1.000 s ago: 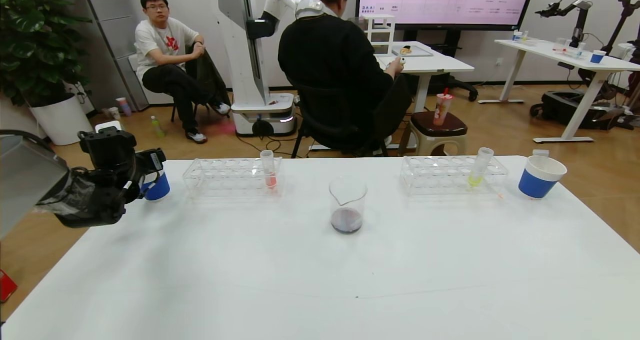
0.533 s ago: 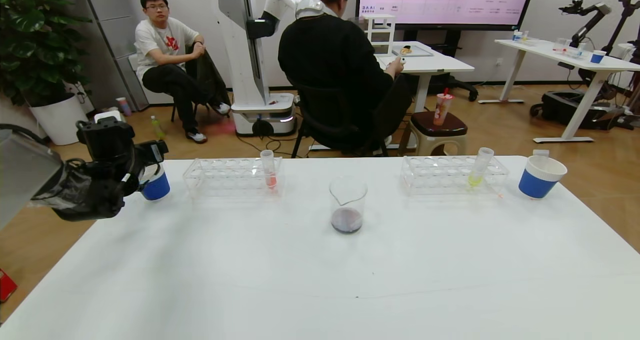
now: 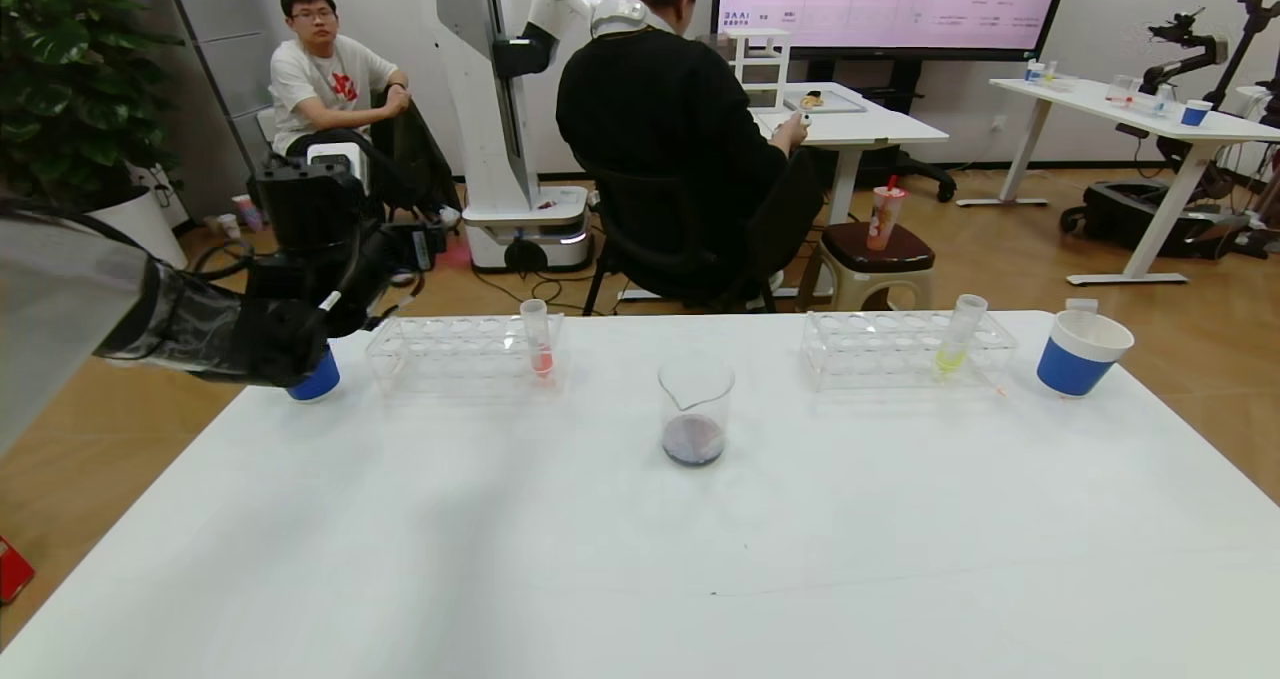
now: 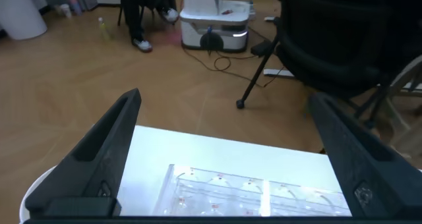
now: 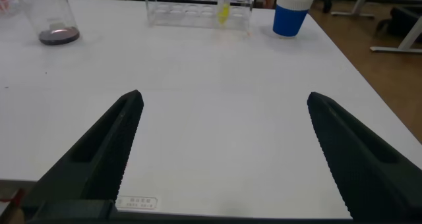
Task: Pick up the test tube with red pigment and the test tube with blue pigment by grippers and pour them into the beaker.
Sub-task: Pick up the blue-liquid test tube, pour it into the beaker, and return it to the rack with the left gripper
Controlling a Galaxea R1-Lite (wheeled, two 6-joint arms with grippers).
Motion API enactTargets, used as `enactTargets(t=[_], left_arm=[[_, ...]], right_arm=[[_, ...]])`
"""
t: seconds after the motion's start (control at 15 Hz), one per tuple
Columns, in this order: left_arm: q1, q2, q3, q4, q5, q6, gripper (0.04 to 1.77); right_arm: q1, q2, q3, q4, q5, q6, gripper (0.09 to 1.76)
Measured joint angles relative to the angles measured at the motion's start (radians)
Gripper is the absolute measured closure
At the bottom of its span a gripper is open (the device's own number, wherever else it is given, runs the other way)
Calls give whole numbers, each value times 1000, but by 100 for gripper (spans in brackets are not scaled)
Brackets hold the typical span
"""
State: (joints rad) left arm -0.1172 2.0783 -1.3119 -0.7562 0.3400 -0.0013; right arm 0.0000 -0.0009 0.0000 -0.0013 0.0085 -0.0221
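Note:
The beaker [image 3: 696, 409] stands mid-table with dark purple liquid at its bottom; the right wrist view shows the beaker [image 5: 56, 20] far off. The test tube with red pigment shows, but not the test tube with blue pigment. My left gripper [image 3: 405, 259] hangs open and empty above the table's far left edge, over the end of the left rack [image 3: 465, 351]. In its own view the left gripper [image 4: 225, 99] frames floor, with that rack [image 4: 250, 194] below. My right gripper [image 5: 224, 97] is open and empty over bare table, outside the head view.
A tube of pinkish-red liquid [image 3: 540, 344] stands in the left rack. The right rack [image 3: 905, 347] holds a yellow-green tube [image 3: 955, 344]. Blue-and-white paper cups sit at the far left [image 3: 315, 379], under my left arm, and far right [image 3: 1080, 354]. People sit beyond the table.
My left arm has risen and swung right and forward, from beside the left cup to above it, reaching the left rack's end. Nothing on the table has moved.

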Motion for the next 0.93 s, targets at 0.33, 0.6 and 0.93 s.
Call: enactTargets(t=[0.33,0.6,0.93], left_arm=[[-77,-254,113,49,2,109,6],[-83,-553,281,159,8,195,6],[-72,-1027,438,595,63,214,6]], right_arm=[[0,0,0,0,0,0,11],[0,0,0,0,0,0,11],[0,0,0,0,0,0,11]])
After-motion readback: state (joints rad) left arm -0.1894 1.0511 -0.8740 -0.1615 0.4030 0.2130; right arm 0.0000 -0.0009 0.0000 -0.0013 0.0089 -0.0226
